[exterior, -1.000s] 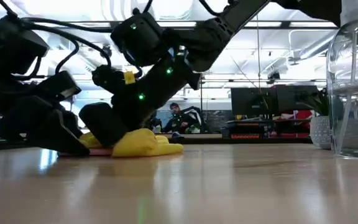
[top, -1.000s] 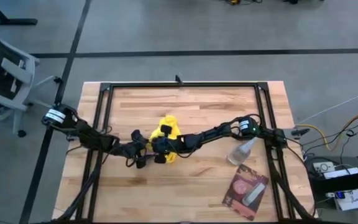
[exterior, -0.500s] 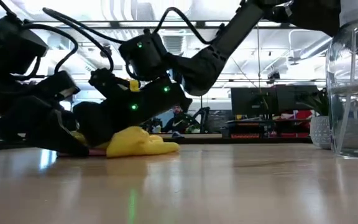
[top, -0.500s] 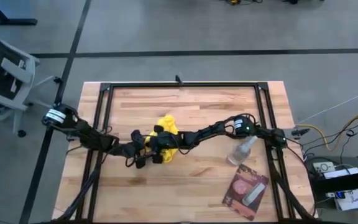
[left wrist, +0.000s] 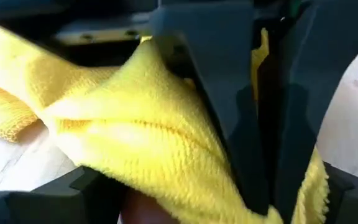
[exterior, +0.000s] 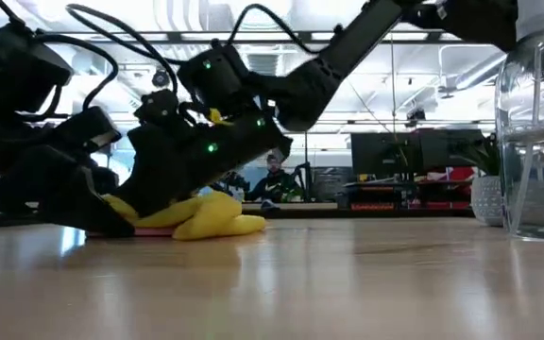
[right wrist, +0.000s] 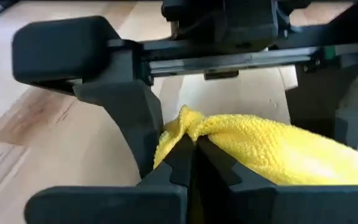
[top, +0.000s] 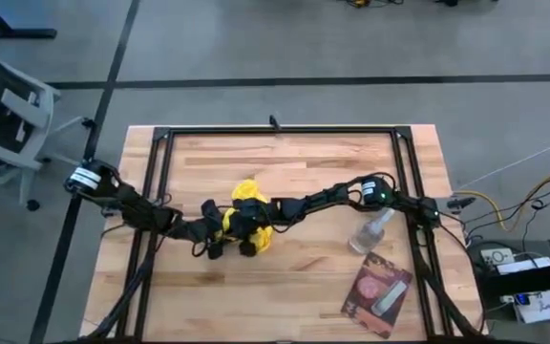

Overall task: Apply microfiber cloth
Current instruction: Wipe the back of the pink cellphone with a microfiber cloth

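At the middle of the wooden bench we see the left pincer, its fingers spread, meeting the yellow cloth that lies bunched on the wood. The right pincer is pressed together on a fold of that cloth. Farther right stand a clear spray bottle and a pink packet.

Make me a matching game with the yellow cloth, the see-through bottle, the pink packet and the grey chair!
Things:
1. microfiber cloth
2. spray bottle
3. pink packet
4. grey chair

Places:
A. on the floor, off the table's left side
B. mid-table, where both arms meet
C. flat at the table's near right corner
D. on the table's right side, just above the packet in the high view

Pairs: 1-B, 2-D, 3-C, 4-A
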### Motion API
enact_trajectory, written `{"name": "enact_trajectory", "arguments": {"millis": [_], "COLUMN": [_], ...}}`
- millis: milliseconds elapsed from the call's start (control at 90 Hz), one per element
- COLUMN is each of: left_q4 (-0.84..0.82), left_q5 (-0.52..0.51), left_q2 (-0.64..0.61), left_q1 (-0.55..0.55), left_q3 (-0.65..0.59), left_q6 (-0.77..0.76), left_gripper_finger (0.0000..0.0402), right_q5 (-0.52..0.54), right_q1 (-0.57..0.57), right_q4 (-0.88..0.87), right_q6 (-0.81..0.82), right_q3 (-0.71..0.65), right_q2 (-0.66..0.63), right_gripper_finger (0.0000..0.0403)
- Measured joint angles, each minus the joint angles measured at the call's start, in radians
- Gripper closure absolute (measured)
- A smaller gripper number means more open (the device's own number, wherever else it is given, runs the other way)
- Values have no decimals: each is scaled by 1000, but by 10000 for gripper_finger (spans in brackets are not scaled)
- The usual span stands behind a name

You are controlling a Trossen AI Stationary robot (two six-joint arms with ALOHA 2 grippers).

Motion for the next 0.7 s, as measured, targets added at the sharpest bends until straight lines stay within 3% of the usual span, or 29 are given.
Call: {"name": "enact_trajectory", "arguments": {"millis": [389,600,700], "left_q4": [-4,0,2], "left_q5": [2,2,3], "left_q2": [0,0,0], "left_q1": [-1,-3,-3], "left_q3": [0,0,0], "left_q6": [-5,0,2], "left_gripper_finger": [89,89,89], "right_q5": [353,420,490], "right_q1": [62,65,61], "right_q4": [-442,-308,-159], "right_q6": [-75,19,20], "right_q3": [-61,-151,-172], "right_q2": [-147,-165,-142], "right_gripper_finger": [403,403,403]}}
